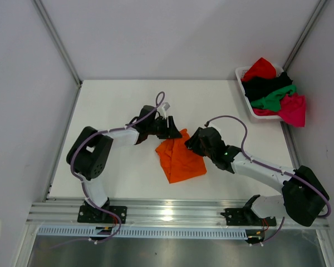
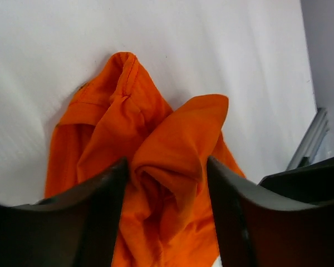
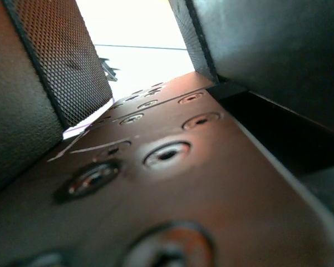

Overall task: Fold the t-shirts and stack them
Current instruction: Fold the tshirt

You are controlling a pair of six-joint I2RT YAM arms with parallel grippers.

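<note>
A bright orange t-shirt point(image 1: 180, 160) lies crumpled in the middle of the table. My left gripper point(image 1: 172, 132) is at its far edge. In the left wrist view my left gripper point(image 2: 167, 172) has its two dark fingers still apart, closing on a raised bunch of the orange t-shirt point(image 2: 172, 139). My right gripper point(image 1: 191, 143) is at the shirt's upper right edge. In the right wrist view my right gripper point(image 3: 150, 83) has its fingers apart and no cloth shows between them. Red point(image 1: 260, 69), black point(image 1: 266, 84), green point(image 1: 275, 98) and magenta-pink point(image 1: 294, 109) t-shirts are heaped in the basket.
The white slatted basket point(image 1: 242, 74) stands at the table's far right corner, shirts spilling over its rim. The bare white table point(image 1: 117, 105) spreads left of and behind the orange shirt. A metal rail point(image 1: 167, 214) runs along the near edge.
</note>
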